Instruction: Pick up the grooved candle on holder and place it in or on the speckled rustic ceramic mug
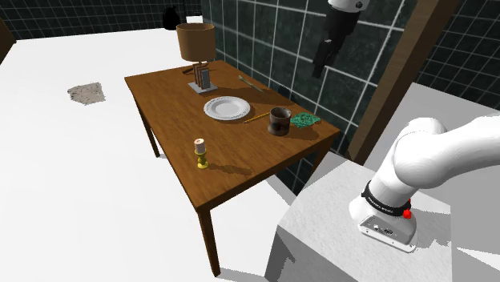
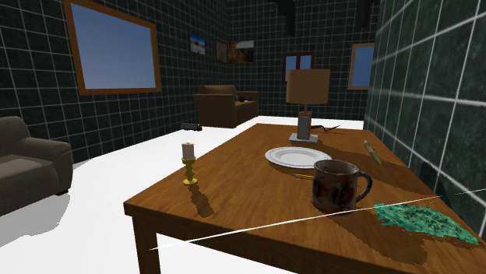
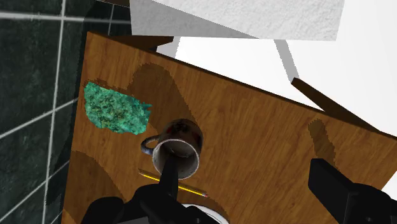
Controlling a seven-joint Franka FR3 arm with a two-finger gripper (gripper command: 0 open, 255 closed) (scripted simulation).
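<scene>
Two black fingers (image 3: 167, 178) of the jaws stand wide apart, gripping nothing, high over the wooden counter (image 1: 240, 172) and looking down on the dark mug (image 3: 178, 149). That mug sits between a white plate (image 1: 227, 107) and a green cloth (image 3: 116, 109), with a yellow pencil (image 3: 194, 189) just beside it. Well apart, near the counter's edge away from the tiled wall, the pale candle (image 1: 200, 152) stands upright on its yellow holder.

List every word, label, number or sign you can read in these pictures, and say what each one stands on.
No text can be read anywhere.
Arm's base: small dark marks on its side, too small to read.
Mug: mottled dark pattern, no letters.
Framed pictures on the far wall: too small to tell whether they carry text.
</scene>
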